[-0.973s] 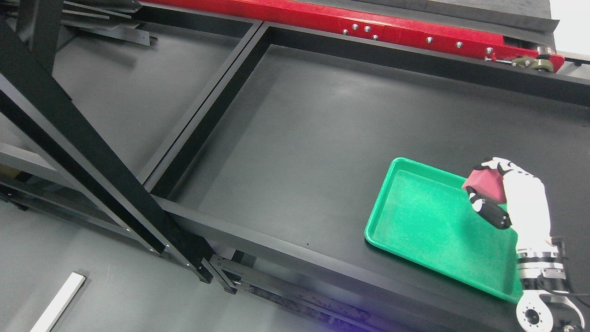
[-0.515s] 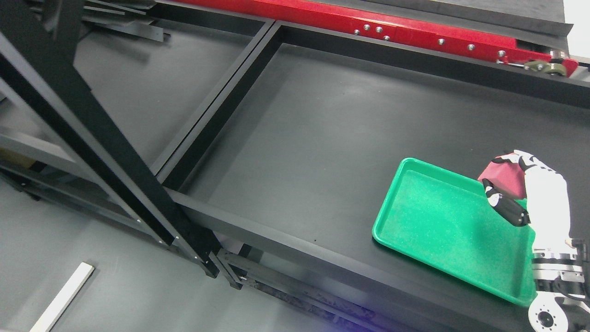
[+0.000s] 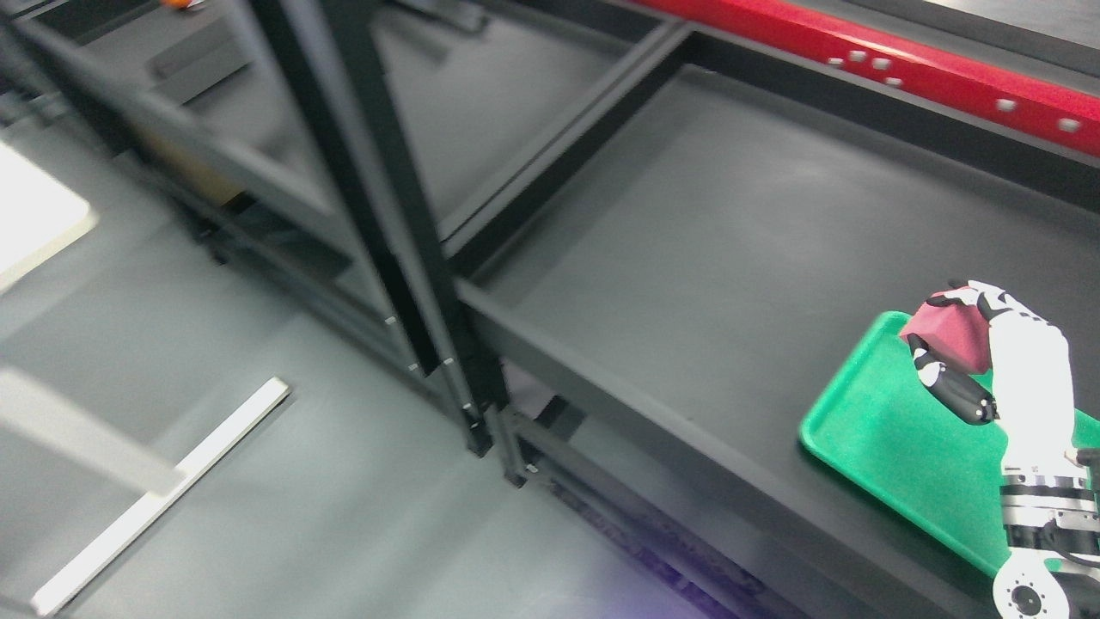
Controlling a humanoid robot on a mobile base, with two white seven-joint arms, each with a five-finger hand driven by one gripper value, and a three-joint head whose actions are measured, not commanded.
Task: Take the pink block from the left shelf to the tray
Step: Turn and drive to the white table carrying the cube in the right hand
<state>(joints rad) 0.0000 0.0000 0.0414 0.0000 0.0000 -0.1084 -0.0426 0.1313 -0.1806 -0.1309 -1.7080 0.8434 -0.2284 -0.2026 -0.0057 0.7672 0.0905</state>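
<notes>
My right hand [image 3: 967, 352] is at the far right of the head view, its white and black fingers curled around a pink block [image 3: 952, 337]. The hand holds the block above the far end of a green tray [image 3: 894, 438], which lies on the dark shelf surface [image 3: 739, 275] at the lower right. The tray runs off behind my wrist and forearm. My left arm does not show.
A black upright post [image 3: 395, 223] of the shelf frame stands in the middle left. A red rail [image 3: 902, 73] runs along the back edge. On the grey floor lies a white strip [image 3: 163, 494], and the corner of a white table top shows at the left.
The whole picture has swung to the left, so the camera has turned: more floor shows and the tray sits nearer the right edge. My hand still holds the block over the tray.
</notes>
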